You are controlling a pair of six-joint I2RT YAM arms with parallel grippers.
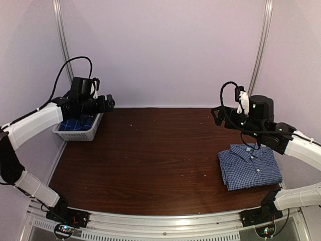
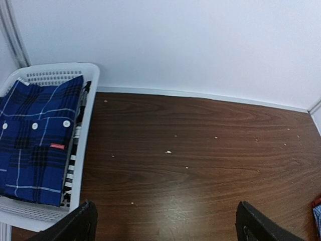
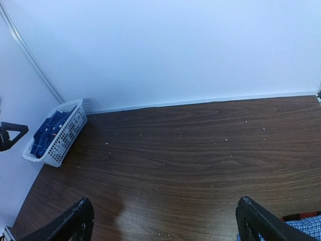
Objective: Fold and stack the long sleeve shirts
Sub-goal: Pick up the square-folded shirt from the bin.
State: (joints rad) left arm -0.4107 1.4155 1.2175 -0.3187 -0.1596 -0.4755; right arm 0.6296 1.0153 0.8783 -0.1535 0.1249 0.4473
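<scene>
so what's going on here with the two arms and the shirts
Neither gripper is holding anything right now. The pale blue small-check collared shirt lies folded on the dark wooden table on the right side. The dark royal-blue plaid shirt sits in the white plastic mesh basket at the far left corner, not yet stacked with the other. The left gripper hangs open beside that basket; the right gripper is open above the table next to the folded shirt.

In the top view, a basket [image 1: 83,135] sits at the middle left, on the table's [image 1: 150,150] far left corner, with one shirt [image 1: 75,124] on top of a striped garment inside. The other shirt [image 1: 250,166] lies on the table at lower right, well apart.
</scene>
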